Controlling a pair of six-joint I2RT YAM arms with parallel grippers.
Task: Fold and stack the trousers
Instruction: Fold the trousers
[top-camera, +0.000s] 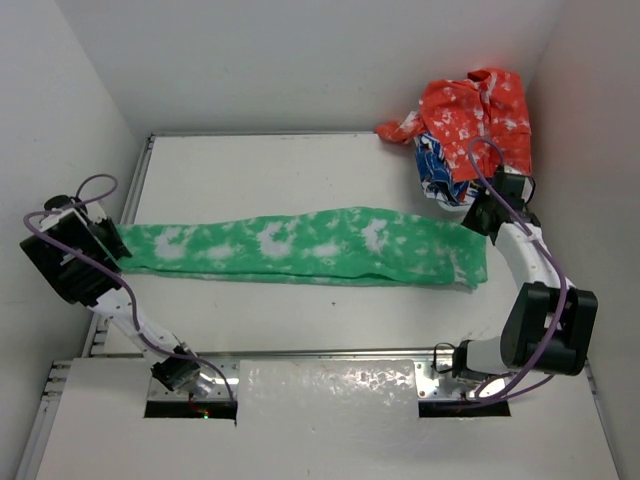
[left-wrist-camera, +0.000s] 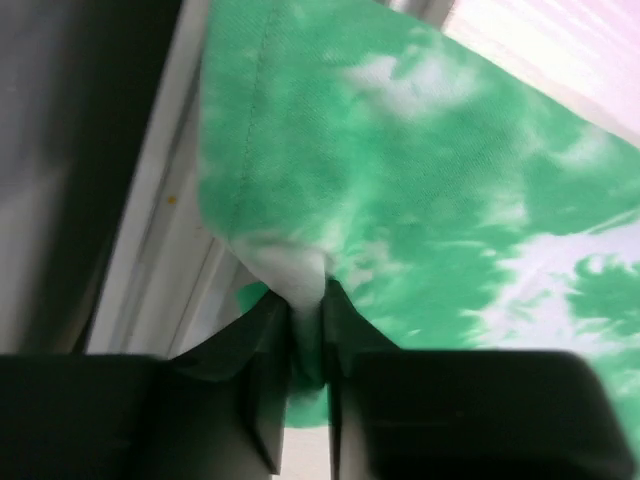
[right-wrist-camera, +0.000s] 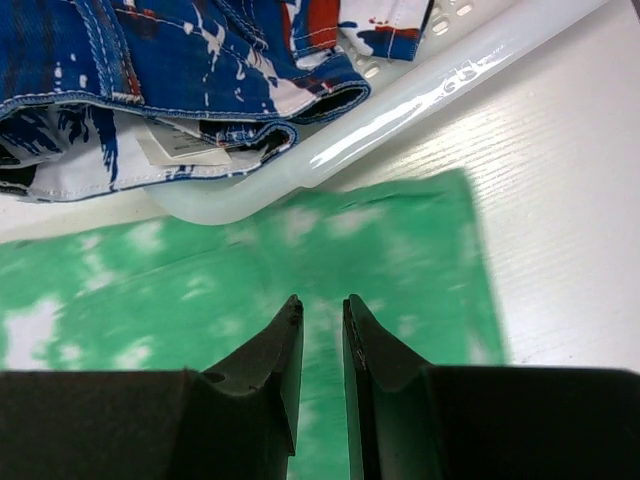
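The trousers (top-camera: 310, 245) lie stretched in one long green-and-white band across the middle of the table (top-camera: 280, 160), from the left edge almost to the right wall. The band is narrow at the left end and wider at the right, and looks flat w/ the layers lying one on another.

At the left end, the left gripper (top-camera: 112, 240) is clenched on the cloth. In the left wrist view its two black fingers (left-wrist-camera: 265, 340) pinch a small white-ish fold of the trousers (left-wrist-camera: 420, 180) between them, at the hemmed edge, and the rest of the cloth spreads away up and to the right. This end is over the table's left rim.

At the right end, the right gripper (top-camera: 480, 218) is just above the far corner of the band. In the right wrist view the fingers (right-wrist-camera: 285, 345) are drawn nearly together, w/ only a thin slit btw. them, and the green cloth (right-wrist-camera: 200, 290) is under them and blurred. No cloth is pinched there. The cloth's end edge is a little to the right of the tips; past it is bare table.

Just behind this corner is the rim of a white basket (right-wrist-camera: 400, 110), touching or almost touching the cloth. It holds a blue patterned garment (right-wrist-camera: 150, 60), and in the top view a red-orange garment (top-camera: 480, 110) w/ white specks is heaped over it in the far right corner.
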